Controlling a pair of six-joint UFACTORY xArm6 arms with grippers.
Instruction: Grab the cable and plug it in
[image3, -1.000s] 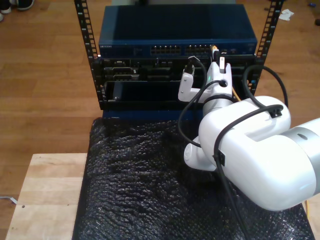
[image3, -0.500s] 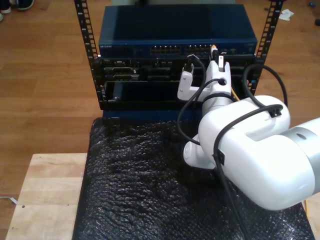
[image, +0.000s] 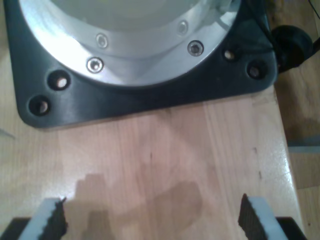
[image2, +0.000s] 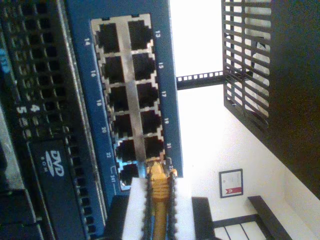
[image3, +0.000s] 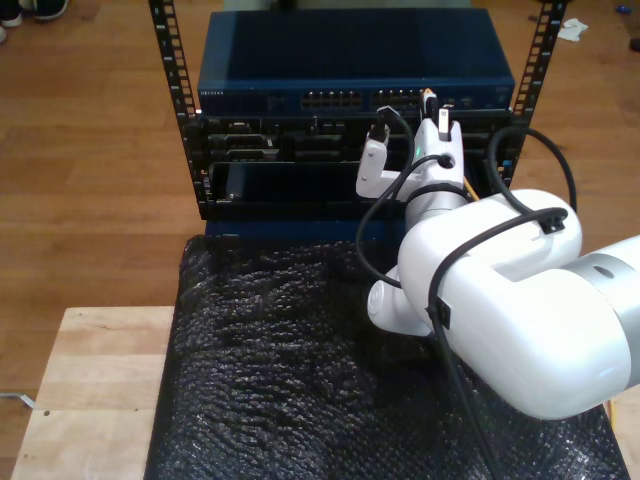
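The second gripper (image2: 159, 220) is squeezed tight on the cable (image2: 158, 192), with a pad on each side of the yellow cord. The tip of the cable is right at the ports (image2: 131, 95) of the blue switch (image3: 355, 62), at the end of the row near number 24 (its little plug is too hard to see to tell if it is all the way in). From the outside camera, the big white arm (image3: 500, 300) reaches out over the black bubble wrap (image3: 280, 370) to the rack (image3: 350, 150), and the gripper (image3: 432, 108) sits up against the switch's front. The first gripper (image: 150, 220) has its two pads far apart, holding nothing, over a wooden table (image: 175, 165) beside a black base plate (image: 150, 100).
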